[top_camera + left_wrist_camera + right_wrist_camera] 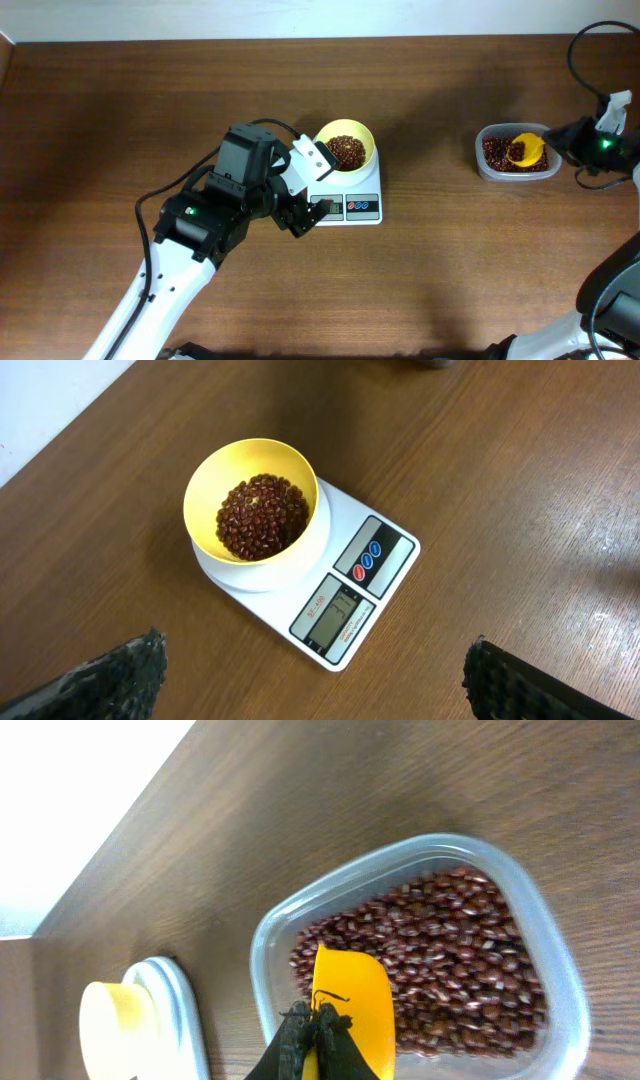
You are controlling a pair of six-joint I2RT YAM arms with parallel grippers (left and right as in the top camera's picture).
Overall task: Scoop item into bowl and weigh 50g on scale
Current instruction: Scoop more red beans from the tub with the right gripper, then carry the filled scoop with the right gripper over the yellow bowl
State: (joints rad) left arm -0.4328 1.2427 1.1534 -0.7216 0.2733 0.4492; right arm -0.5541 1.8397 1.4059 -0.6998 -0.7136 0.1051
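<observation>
A pale-yellow bowl (pixel 346 147) holding a heap of dark reddish-brown beans (pixel 346 151) stands on the white scale (pixel 362 190). They show in the left wrist view too: bowl (pixel 215 485), beans (pixel 262 515), scale (pixel 385 540). My left gripper (pixel 312 678) is open and empty, above the scale's left edge. My right gripper (pixel 316 1025) is shut on a yellow scoop (pixel 352 1005) resting in a clear tub of beans (pixel 455 965). The scoop (pixel 525 150) sits in the tub (pixel 516 153) at the far right.
The left arm (pixel 200 225) reaches in from the lower left. A black cable (pixel 585 40) loops at the top right corner. The table's back edge (pixel 300 40) runs along the top.
</observation>
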